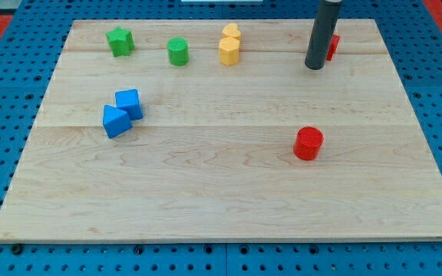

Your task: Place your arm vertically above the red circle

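Note:
The red circle (pixel 308 143) is a short red cylinder on the wooden board (pixel 221 199), right of centre. My tip (pixel 315 67) is at the end of the dark rod near the view's top right, well above the red circle in the view and slightly to its right. A second red block (pixel 334 46) sits just behind the rod, mostly hidden by it; its shape cannot be made out.
A green star (pixel 120 41) and a green cylinder (pixel 178 51) lie at the top left. Two yellow blocks (pixel 230 44) touch each other at the top centre. Two blue blocks (pixel 123 113) touch each other at the left.

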